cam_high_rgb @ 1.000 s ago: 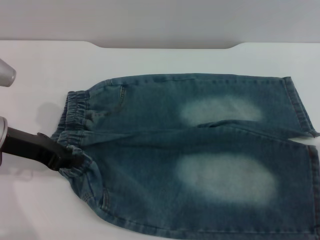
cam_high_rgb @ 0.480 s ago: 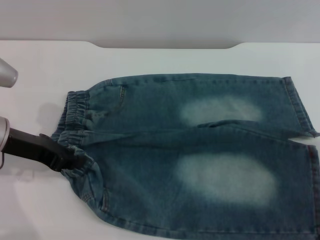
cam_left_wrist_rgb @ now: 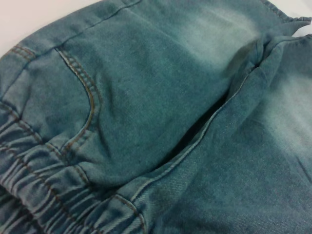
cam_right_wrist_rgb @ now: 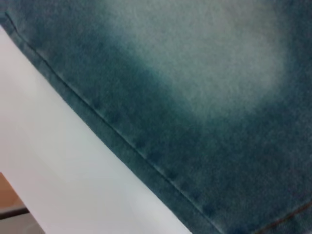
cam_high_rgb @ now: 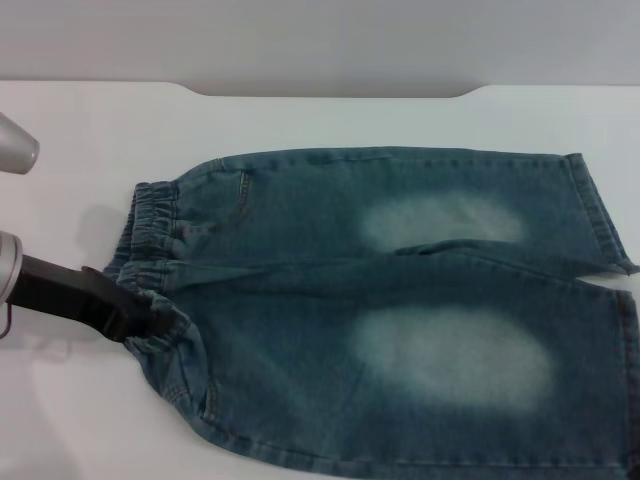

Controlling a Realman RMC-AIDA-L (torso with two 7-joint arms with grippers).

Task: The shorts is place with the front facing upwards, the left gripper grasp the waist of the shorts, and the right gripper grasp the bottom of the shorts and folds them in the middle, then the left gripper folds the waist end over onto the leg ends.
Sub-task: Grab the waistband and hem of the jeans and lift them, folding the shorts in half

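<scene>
The shorts (cam_high_rgb: pixel 390 310) are lying flat, front up, unfolded, stretching away from the left gripper (cam_high_rgb: pixel 150 322), which is pinching the near waistband corner. The right gripper is nowhere in sight (both folds remaining, apparently).

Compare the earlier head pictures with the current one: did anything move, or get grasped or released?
The left gripper stayed at nearly the same place on the elastic waistband, its tip at the gathered edge of the shorts. Nothing was visibly lifted or released. The shorts stayed flat on the white table, both legs unmoved. The right gripper is not seen in the head view.
</scene>
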